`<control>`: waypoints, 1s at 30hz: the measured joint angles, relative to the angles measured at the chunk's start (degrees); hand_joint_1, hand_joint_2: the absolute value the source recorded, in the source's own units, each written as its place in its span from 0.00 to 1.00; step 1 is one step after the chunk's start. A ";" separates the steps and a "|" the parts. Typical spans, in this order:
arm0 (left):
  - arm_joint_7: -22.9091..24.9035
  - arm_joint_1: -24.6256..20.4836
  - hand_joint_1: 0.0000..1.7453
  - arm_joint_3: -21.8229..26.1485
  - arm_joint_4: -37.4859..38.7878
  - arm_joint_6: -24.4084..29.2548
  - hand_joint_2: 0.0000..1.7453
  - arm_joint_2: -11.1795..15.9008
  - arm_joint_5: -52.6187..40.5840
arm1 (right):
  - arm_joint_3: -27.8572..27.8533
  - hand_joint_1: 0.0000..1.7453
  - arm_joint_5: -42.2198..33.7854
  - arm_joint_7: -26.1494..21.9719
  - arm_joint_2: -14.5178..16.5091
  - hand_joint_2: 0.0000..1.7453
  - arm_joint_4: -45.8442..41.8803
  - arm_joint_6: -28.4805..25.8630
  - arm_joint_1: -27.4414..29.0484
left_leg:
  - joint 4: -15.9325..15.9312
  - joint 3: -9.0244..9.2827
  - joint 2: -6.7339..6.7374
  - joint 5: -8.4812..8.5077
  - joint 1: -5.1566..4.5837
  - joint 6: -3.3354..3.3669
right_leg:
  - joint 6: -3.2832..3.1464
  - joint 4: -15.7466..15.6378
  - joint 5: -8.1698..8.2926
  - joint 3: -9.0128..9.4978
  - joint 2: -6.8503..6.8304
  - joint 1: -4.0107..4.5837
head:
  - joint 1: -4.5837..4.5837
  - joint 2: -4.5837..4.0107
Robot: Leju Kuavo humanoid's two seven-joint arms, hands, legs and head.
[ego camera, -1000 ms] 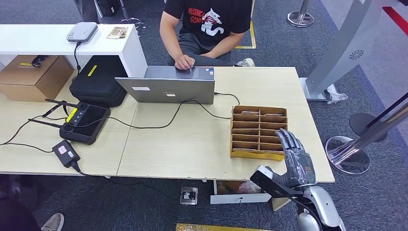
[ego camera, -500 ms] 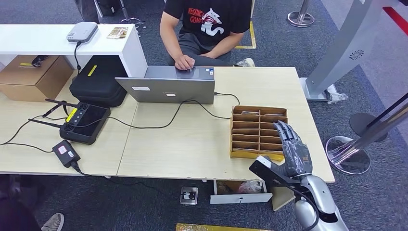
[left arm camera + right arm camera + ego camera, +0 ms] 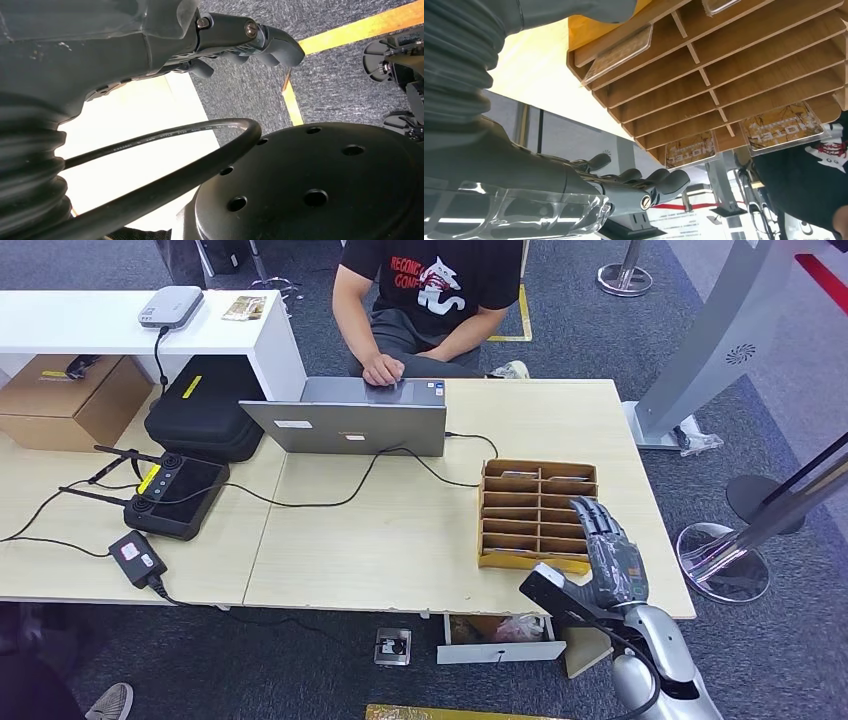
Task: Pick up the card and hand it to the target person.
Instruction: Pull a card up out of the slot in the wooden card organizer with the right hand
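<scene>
Grey carpet runs under a pale wooden table [image 3: 400, 530], and near its right front corner the robot's right hand [image 3: 608, 558] hovers with its dark fingers [image 3: 592, 518] stretched out straight and slightly apart, holding nothing, the tips over the front right part of a brown wooden card rack [image 3: 538, 512]. From the right wrist view the fingers [image 3: 644, 186] lie side by side, apart from the rack's slots. Cards sit in several compartments; one printed "HOTEL" card [image 3: 690, 148] leans in a slot at the rack's far edge, another [image 3: 782, 125] beside it in the next column, and a clear-sleeved one [image 3: 619, 54] nearer the hand. Behind the hand the silver forearm [image 3: 660, 660] comes up from below the table edge. The left hand [image 3: 240, 37] hangs low over the carpet, its fingers stretched out and slightly bent at the tips, nothing visible in them. Across the table a person [image 3: 430, 300] in a black printed T-shirt sits with one hand on a grey laptop [image 3: 350, 420]. Further left are a black controller [image 3: 175, 495] with antennas and a black case [image 3: 205, 410].
</scene>
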 joint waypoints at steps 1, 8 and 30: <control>0.00 -0.01 0.00 0.00 -0.05 0.01 1.00 0.03 -0.08 | -0.06 0.19 -0.01 0.02 0.00 1.00 -0.06 -0.01 0.16 | 0.00 0.00 -0.01 0.00 0.00 0.00 | 0.00 0.00 -0.01 0.00 -0.01 0.00 | 0.00 0.00; 0.14 -0.13 0.00 0.00 -0.36 0.04 1.00 0.18 -0.48 | -0.53 0.25 0.55 0.50 0.49 1.00 0.26 -0.77 1.14 | 0.01 0.00 -0.02 0.00 0.00 0.00 | 0.00 0.00 -0.01 0.00 -0.02 0.01 | 0.00 0.00; 0.18 -0.18 0.00 0.03 -0.80 0.03 1.00 0.49 -0.49 | -0.60 0.24 0.84 0.34 0.81 1.00 1.86 -0.83 0.82 | -0.01 0.02 0.02 0.00 0.00 0.00 | 0.00 -0.02 0.01 0.02 0.02 0.01 | 0.00 0.00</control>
